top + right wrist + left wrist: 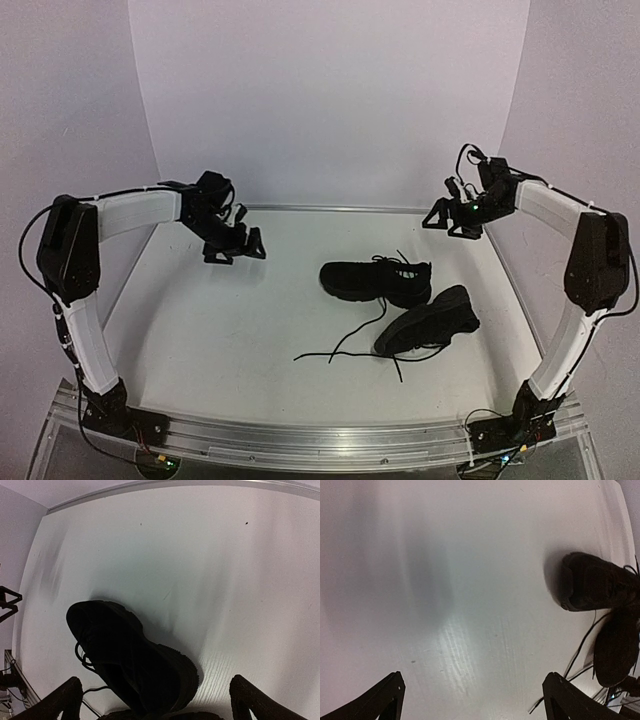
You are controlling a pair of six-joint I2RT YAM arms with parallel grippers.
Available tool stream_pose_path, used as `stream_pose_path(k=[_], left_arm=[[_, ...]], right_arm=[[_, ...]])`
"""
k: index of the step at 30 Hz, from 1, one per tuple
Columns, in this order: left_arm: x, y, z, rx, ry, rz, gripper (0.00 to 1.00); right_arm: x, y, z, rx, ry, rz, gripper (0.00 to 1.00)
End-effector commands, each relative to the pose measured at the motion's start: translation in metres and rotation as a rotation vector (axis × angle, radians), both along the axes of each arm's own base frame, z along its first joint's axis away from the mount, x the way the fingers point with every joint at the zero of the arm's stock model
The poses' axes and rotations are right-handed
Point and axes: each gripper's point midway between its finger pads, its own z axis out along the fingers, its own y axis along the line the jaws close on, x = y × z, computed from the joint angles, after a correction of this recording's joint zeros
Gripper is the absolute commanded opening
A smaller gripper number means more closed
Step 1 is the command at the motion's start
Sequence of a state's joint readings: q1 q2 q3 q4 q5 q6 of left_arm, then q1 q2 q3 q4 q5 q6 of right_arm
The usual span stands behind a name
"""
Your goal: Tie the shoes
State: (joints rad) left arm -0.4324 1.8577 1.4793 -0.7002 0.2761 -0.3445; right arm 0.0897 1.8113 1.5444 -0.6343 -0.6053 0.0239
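Top external view: both black shoes lie on the white table point(220, 330), out toward 3 o'clock from its middle. The far shoe point(372, 281) lies crosswise, its length running from 9 to 3 o'clock. The near shoe point(430, 322) sits at 4 o'clock from it, slanted from 8 to 2 o'clock, its upper end right by the far shoe; whether they touch I cannot tell. The laces point(345, 345) are untied and trail loose over the table toward 8 o'clock, with one strand running toward 6 o'clock. The left gripper point(236, 247) hangs above the table at 10 o'clock, well apart from the shoes, jaws spread wide and holding nothing. The right gripper point(452, 219) hangs at 1 o'clock of the far shoe, also spread wide and empty. In the left wrist view, the left gripper point(474, 677) frames bare table, with the far shoe point(592, 582) at 2 o'clock, the near shoe point(615, 647) below it and laces point(580, 655) trailing beside them. In the right wrist view, the right gripper point(156, 680) hangs over the far shoe point(127, 647), clear of it.
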Motion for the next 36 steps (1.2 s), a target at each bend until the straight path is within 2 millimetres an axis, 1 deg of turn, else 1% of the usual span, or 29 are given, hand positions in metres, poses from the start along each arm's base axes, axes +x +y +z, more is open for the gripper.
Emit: stream_pose_path(k=[1,4,8,12,14,16,20,24,26,27,28,30,31,33,36], left_arm=[[-0.011,-0.082,0.002,-0.170,-0.012,-0.200,0.99],[-0.021,-0.123,-0.010,-0.232,0.013,-0.279,1.00],[-0.030,-0.171,-0.021,-0.293,0.007,-0.361,0.99],[-0.031,-0.207,-0.021,-0.376,-0.013,-0.409,0.99],[-0.030,-0.220,-0.023,-0.411,-0.011,-0.423,1.00],[-0.028,-0.228,-0.029,-0.439,-0.001,-0.422,0.99],[-0.016,-0.239,-0.031,-0.498,-0.012,-0.376,0.99],[-0.001,-0.241,-0.025,-0.525,-0.033,-0.332,0.98],[0.009,-0.236,-0.021,-0.541,-0.042,-0.292,0.98],[0.017,-0.231,-0.015,-0.559,-0.056,-0.271,0.98],[0.024,-0.225,-0.014,-0.568,-0.054,-0.244,0.97],[0.035,-0.217,-0.004,-0.591,-0.081,-0.217,0.97],[0.039,-0.213,0.000,-0.592,-0.088,-0.210,0.96],[0.041,-0.205,0.005,-0.575,-0.094,-0.206,0.96],[0.030,-0.197,0.003,-0.528,-0.079,-0.221,0.95]], right_arm=[[-0.015,0.016,-0.026,-0.007,0.086,0.076,0.98],[-0.022,0.029,-0.040,0.032,0.135,0.114,0.98],[-0.036,0.037,-0.060,0.068,0.210,0.134,0.98],[-0.048,0.046,-0.066,0.093,0.243,0.160,0.98],[-0.055,0.054,-0.065,0.110,0.250,0.184,0.98],[-0.061,0.065,-0.065,0.122,0.259,0.213,0.97],[-0.076,0.093,-0.068,0.158,0.303,0.272,0.93],[-0.093,0.126,-0.067,0.189,0.336,0.352,0.91],[-0.100,0.142,-0.065,0.203,0.341,0.395,0.91],[-0.101,0.150,-0.063,0.208,0.339,0.413,0.91],[-0.101,0.157,-0.060,0.213,0.335,0.428,0.90],[-0.104,0.170,-0.056,0.237,0.337,0.461,0.89],[-0.103,0.173,-0.052,0.246,0.332,0.466,0.89],[-0.098,0.173,-0.046,0.237,0.310,0.457,0.88],[-0.092,0.163,-0.032,0.202,0.254,0.427,0.88]])
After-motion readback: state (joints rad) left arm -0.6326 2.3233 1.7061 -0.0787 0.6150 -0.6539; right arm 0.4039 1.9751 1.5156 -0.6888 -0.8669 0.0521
